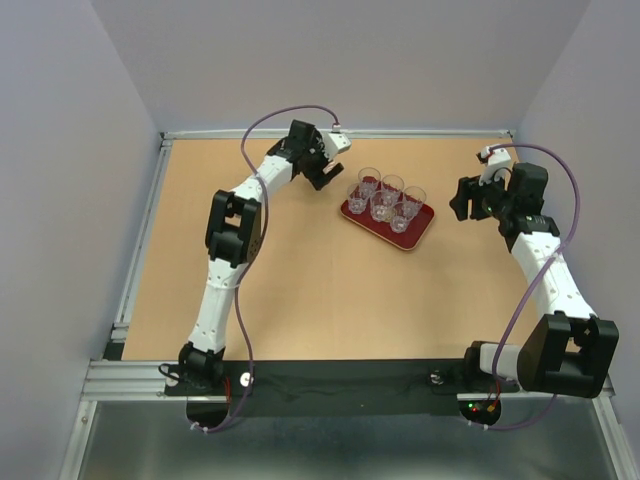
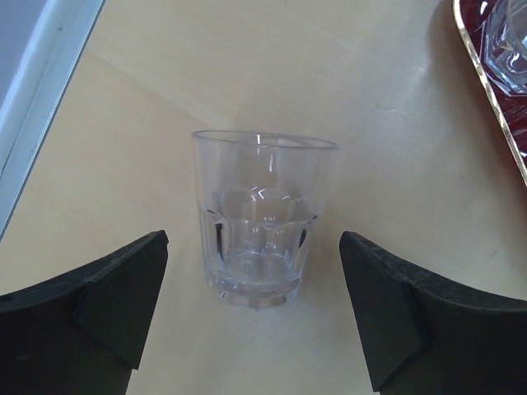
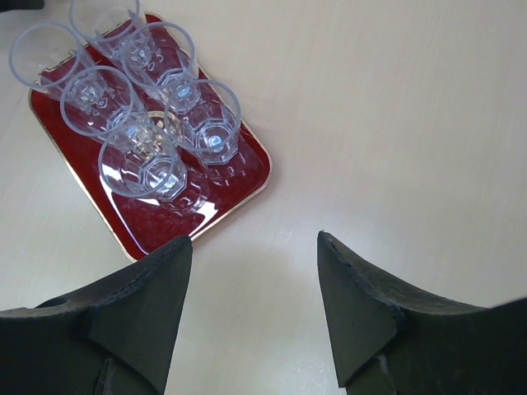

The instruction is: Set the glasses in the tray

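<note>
Tabletop [image 2: 395, 148]: glass [image 2: 263, 218] upright between spread left pincer [image 2: 254, 247] jaws, untouched.

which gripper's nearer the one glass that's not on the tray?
Left. The left gripper straddles the loose glass, fingers open on either side, not touching. The right gripper hangs open to the right of the tray.

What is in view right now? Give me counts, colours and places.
Table: one, tan wood.
Tray: one, dark red with gold rim, far right-centre of the table.
Glasses: seven, clear; six upright in the tray, plus a lone glass on the table just outside it.
Cables: two, purple, one left, one right.
Arms: two, white and black, based at the near edge.
Left pincer: black, open, straddling the lone glass, not touching.
Right pincer: black, open, empty, above bare table beside the tray.
</note>
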